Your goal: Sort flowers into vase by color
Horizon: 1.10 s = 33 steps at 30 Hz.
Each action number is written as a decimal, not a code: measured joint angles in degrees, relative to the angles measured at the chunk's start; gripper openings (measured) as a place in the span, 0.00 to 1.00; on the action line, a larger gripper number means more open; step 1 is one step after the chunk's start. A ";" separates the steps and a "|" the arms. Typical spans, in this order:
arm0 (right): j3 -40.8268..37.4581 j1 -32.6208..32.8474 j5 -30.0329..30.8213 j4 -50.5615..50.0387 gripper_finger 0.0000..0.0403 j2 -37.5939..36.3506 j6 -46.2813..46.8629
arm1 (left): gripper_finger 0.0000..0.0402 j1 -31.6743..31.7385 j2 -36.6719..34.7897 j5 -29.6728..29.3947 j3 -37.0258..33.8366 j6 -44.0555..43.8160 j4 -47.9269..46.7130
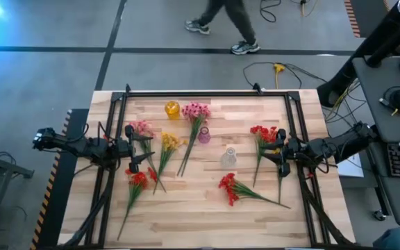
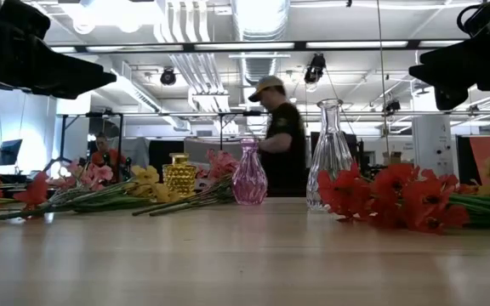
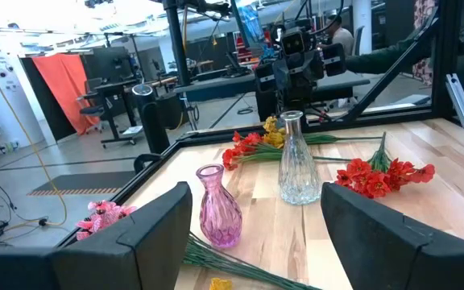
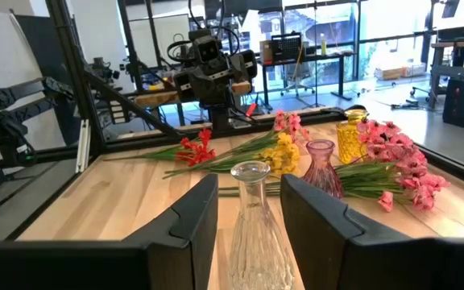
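Left gripper (image 1: 142, 149) hangs partly open, empty, with the pink flowers (image 1: 142, 128) lying just beside it on the counter (image 1: 207, 208).

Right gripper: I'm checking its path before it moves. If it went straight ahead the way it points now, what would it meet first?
Most likely the clear glass vase, which stands upright right in line with the open right gripper. The pink vase sits farther on and slightly aside.

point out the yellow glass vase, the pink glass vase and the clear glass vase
yellow glass vase (image 2: 178, 177), low view, on its textured body
pink glass vase (image 3: 218, 215), left wrist view, on its rounded belly
clear glass vase (image 1: 228, 158), high view, on its body seen from above
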 joint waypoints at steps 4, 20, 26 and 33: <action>0.00 -0.01 -0.02 0.00 0.33 -0.02 0.00 | 0.64 0.01 -0.01 0.00 0.00 0.00 0.00; 0.00 0.00 0.00 0.00 0.32 -0.02 0.00 | 0.64 0.01 0.00 0.00 0.00 0.00 -0.01; 0.00 -0.01 -0.01 -0.01 0.32 -0.01 0.00 | 0.64 0.02 0.00 0.00 0.00 0.00 -0.01; 0.00 -0.02 0.00 0.00 0.35 -0.01 0.00 | 0.64 0.02 0.00 0.00 0.00 0.00 0.01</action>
